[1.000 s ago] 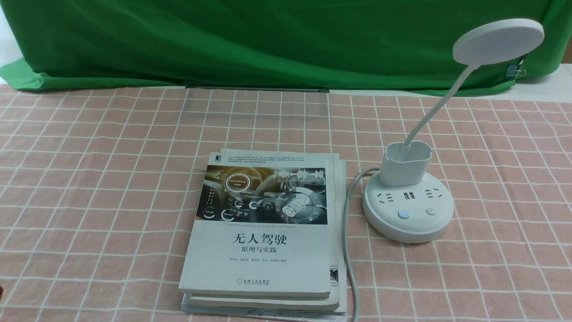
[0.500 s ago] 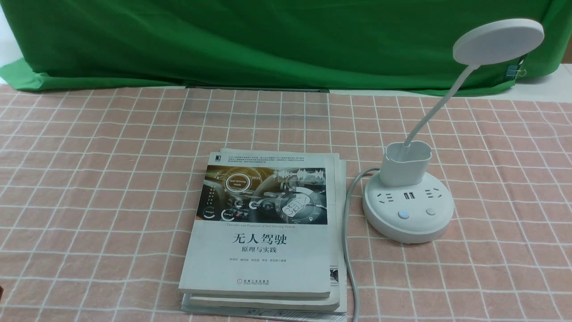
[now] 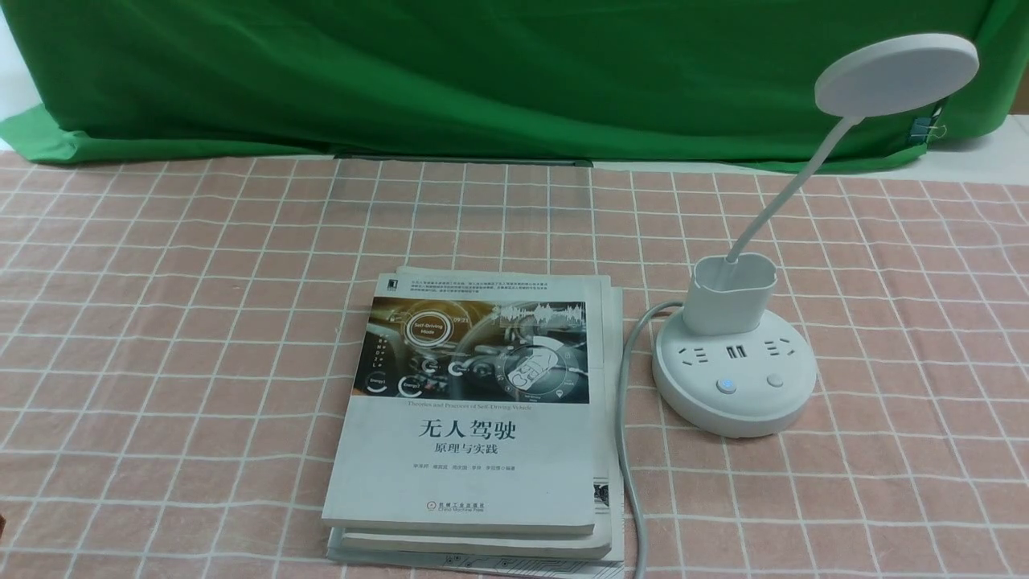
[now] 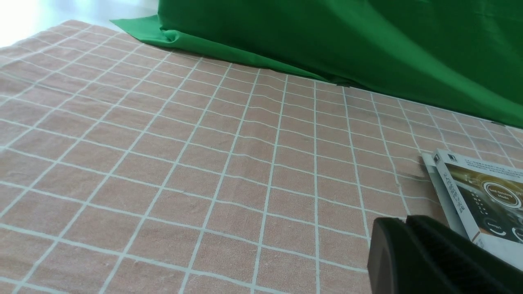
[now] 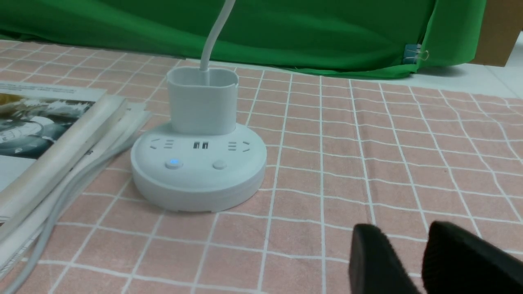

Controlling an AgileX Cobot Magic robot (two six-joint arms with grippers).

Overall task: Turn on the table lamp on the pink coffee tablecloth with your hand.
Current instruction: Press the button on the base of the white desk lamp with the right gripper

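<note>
While the right gripper (image 5: 414, 245) hangs low over the pink coffee tablecloth (image 5: 367, 163), its two black fingers stand a little apart and hold nothing. It is near the table lamp (image 5: 198, 171) but not touching it; the lamp stands on the cloth toward the robot's right, just beside a stack of grey-white books (image 3: 474, 418).

The step in hand looks like the approach to the switch. Two small round buttons sit on the front of the lamp's base: one glows blue (image 5: 174, 163) and the other is plain (image 5: 219, 165). I cannot tell which one works the light; the unlit one seems the likelier. A good press would come straight down with one fingertip, gently, so the light base does not slide on the cloth, and clear of the sockets behind.

The base is a smooth matte white plastic puck. An oval cup-shaped holder (image 5: 203, 102) rises from it, then a thin bendy neck (image 3: 792, 185) to a flat disc head (image 3: 896, 74), which is dark. A grey cable (image 3: 623, 450) trails off beside the books. The cloth is soft weave, gridded with thin white lines.

The left gripper (image 4: 408, 228) is well apart from the lamp, fingers seemingly pressed together.
</note>
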